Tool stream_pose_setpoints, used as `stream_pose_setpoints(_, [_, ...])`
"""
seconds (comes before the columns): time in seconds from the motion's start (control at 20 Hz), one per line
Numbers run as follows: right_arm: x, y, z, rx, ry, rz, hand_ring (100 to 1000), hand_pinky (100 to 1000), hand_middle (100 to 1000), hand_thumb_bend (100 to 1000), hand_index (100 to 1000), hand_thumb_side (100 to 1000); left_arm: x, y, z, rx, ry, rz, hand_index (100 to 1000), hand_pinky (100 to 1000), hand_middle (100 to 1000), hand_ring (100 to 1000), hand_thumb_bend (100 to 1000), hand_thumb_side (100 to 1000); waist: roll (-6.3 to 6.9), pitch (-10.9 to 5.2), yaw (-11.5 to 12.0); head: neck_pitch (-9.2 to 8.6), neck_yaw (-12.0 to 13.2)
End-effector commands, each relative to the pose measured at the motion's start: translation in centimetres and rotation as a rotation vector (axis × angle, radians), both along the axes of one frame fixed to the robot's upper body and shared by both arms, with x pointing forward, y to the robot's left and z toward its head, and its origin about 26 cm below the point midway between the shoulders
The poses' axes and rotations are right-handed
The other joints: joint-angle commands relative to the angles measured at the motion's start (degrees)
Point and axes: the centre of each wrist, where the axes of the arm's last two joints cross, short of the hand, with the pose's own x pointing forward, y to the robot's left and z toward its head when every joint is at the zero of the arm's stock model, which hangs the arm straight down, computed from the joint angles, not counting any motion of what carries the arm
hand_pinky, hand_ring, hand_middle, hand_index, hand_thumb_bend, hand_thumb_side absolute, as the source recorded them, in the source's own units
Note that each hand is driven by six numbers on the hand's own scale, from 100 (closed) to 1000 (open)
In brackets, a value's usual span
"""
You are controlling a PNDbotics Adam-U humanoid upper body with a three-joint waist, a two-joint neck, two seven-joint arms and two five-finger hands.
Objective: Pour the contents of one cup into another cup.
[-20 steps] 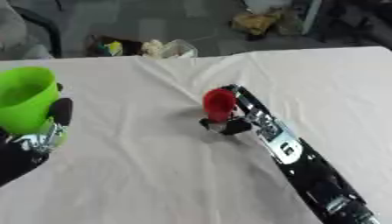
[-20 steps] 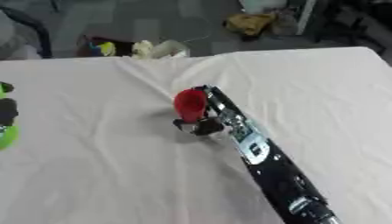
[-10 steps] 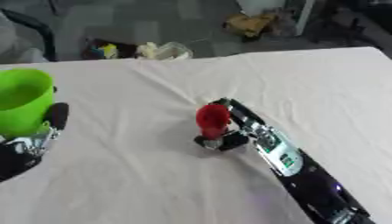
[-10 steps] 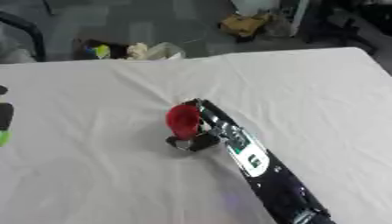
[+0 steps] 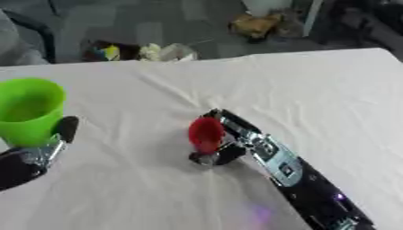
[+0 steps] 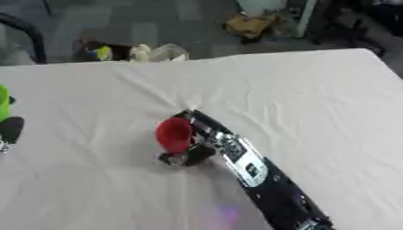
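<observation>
Setting: desk (image 5: pixel 330 90) under a creased white cloth; grey floor beyond the far edge, with scattered clutter (image 5: pixel 138 51) there.

Item 1: green cup (image 5: pixel 28 111), far left of the left eye view, upright, mouth open upward, interior not readable. Held from below and beside by the left robot hand (image 5: pixel 35 155), dark with silver parts, fingers curled round the cup's lower wall. Likely thin plastic: light, smooth, apt to flex if squeezed; best taken round the mid-wall, kept level.

Item 2: red cup (image 5: pixel 206 134), centre of the desk, well apart from the green cup. It looks tipped, mouth turned up toward the camera; whether anything is inside cannot be told. Right robot hand (image 5: pixel 217 152) closed about it, thumb beneath and fingers on the right side; the right arm (image 5: pixel 291 175) runs from the lower right corner. Smaller than item 1, probably light and stiff-walled, slippery; a wrap round the body suits it, leaving the rim free for pouring.

Judgement: cups not yet brought together.
</observation>
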Motion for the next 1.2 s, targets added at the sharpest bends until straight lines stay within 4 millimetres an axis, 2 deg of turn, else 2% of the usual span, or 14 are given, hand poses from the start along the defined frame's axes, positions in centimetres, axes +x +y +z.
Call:
stream_pose_setpoints(0.05, [0.3,1.0,1.5,-0.006,-0.039,0.051,229,509,163,100,477,100,-0.3,0.2,1.1,0.060,-0.042,-0.010,580,100,372,473,100,392,0.17,-1.20,0.03,-0.18,-0.06])
stream_pose_setpoints(0.7, [0.4,3.9,2.1,-0.063,-0.056,0.186,229,510,162,100,478,100,-0.3,0.0,1.4,0.190,-0.049,-0.026,583,100,370,470,100,357,0.31,-1.38,-0.14,-0.46,-0.45])
stream_pose_setpoints(1.2, [-0.2,5.2,3.0,-0.069,-0.048,0.288,230,510,163,100,479,100,-0.3,0.1,1.5,0.258,-0.057,-0.033,585,100,369,469,100,341,0.44,-1.40,-0.42,-0.25,-0.41])
